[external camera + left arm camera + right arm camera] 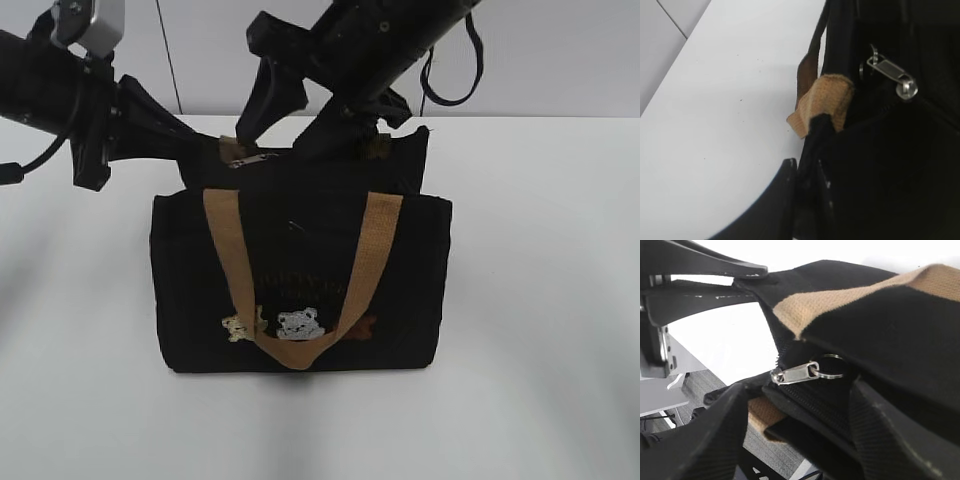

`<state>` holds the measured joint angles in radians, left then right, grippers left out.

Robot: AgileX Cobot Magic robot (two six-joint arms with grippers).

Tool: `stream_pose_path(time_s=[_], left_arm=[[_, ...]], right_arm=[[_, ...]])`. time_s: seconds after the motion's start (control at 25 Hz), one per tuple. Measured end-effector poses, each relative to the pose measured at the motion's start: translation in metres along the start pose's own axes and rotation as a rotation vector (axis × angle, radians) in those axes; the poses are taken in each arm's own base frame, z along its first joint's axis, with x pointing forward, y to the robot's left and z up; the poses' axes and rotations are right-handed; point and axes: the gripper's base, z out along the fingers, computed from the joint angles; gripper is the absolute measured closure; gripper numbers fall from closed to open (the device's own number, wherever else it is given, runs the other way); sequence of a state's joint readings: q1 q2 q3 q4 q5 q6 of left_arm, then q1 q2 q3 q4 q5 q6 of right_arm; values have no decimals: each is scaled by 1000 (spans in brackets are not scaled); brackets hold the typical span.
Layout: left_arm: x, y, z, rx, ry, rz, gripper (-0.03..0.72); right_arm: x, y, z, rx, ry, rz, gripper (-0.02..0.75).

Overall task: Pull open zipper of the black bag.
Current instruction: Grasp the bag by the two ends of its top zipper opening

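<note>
Right now your left gripper (807,175) is pinched nearly shut on the black bag (300,290) at the left end of its top edge, clamping fabric just beside the tan strap (825,102). Your right gripper (800,405) stands well open and holds nothing; its two fingers (710,435) straddle the pull tab (792,374) without touching it.

The bag stands upright mid-table (540,400), front face toward the exterior camera, bear patches (298,323) low on the front. The zipper (810,400) runs along the top edge, with the tab lying flat near the left end, close to your left grip.

Handling notes, as I read it:
- Bag is soft cloth and looks light. It will sag and follow the pull unless the left grip anchors it.
- Tab is small, thin, smooth metal on a ring, so it is likely to slip or swivel. Take it across the flat faces, close to the slider, not at the tip.
- Avoid catching the strap webbing or loose fabric in the right fingers; both sit just beside the tab.
- Pull along the zip line, away from the left grip, keeping the cloth taut.
</note>
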<state>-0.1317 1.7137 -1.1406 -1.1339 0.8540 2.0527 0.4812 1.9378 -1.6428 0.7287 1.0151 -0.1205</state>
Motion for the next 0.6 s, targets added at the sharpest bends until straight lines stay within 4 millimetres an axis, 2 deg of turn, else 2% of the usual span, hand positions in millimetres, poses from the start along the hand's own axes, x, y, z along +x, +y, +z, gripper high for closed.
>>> stream_pose_path(time_s=[0.2, 0.6], left_arm=[[0, 0, 0, 0, -1, -1, 634], [0, 0, 0, -4, 1, -1, 634]], right_arm=[[-3, -10, 14, 10, 3, 24, 256], [-7, -13, 29, -59, -10, 80, 256]])
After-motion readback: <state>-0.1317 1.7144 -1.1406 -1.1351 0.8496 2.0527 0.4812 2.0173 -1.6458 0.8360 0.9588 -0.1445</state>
